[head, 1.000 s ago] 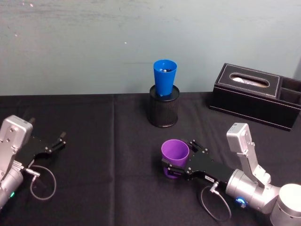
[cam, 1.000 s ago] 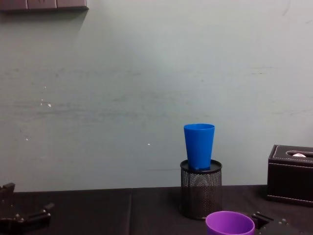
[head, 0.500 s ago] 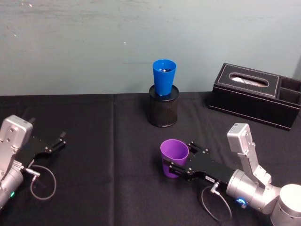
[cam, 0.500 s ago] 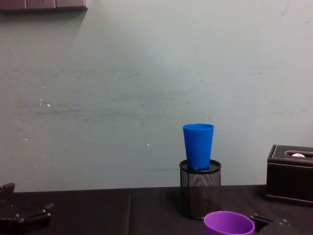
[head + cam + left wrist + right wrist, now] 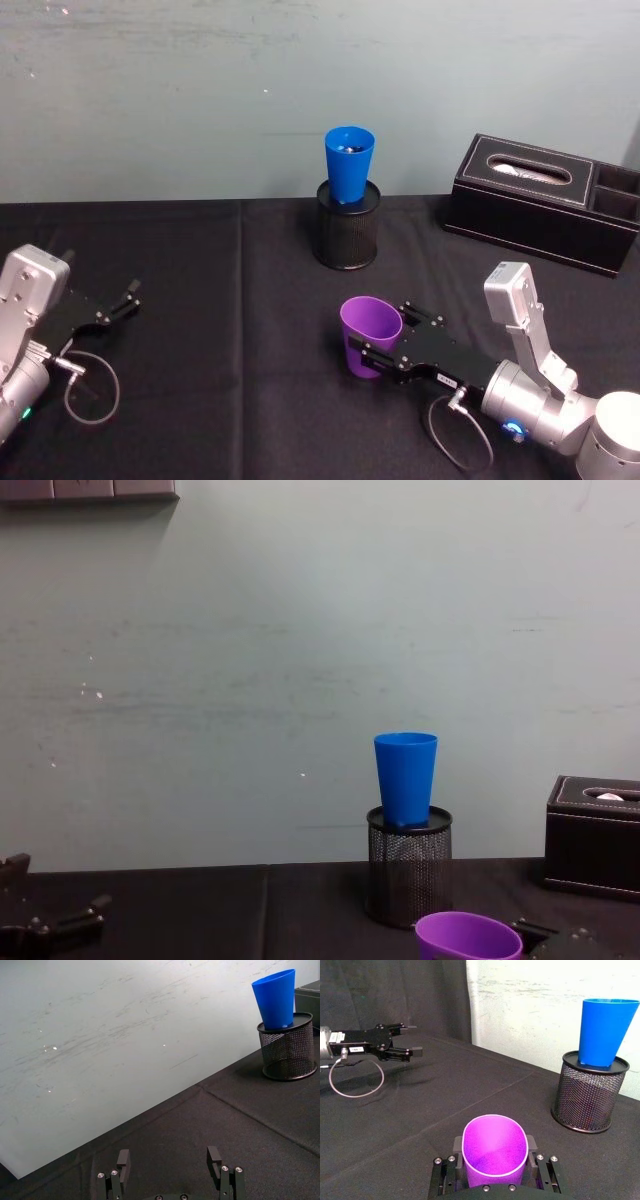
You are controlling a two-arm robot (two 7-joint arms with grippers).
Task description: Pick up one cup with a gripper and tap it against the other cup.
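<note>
My right gripper [image 5: 372, 350] [image 5: 495, 1172] is shut on the purple cup [image 5: 368, 335] [image 5: 494, 1155] [image 5: 468, 939], one finger on each side of it, near the front middle of the black table. The cup leans a little to the left. The blue cup [image 5: 349, 164] [image 5: 604, 1030] [image 5: 405, 777] [image 5: 275, 997] stands upright on an upturned black mesh pen holder [image 5: 348, 236] [image 5: 587, 1090] [image 5: 408, 865] at the back centre, well apart from the purple one. My left gripper [image 5: 128, 297] [image 5: 170, 1167] [image 5: 410, 1045] rests open at the table's left, holding nothing.
A black leather tissue box and tray [image 5: 545, 200] [image 5: 595, 835] stands at the back right. A grey cable loop [image 5: 90, 385] lies by the left arm. A pale wall [image 5: 200, 90] rises behind the table's far edge.
The purple cup has shifted slightly to the left in the right gripper's hold and now tilts a little. The left arm and the blue cup have not moved.
</note>
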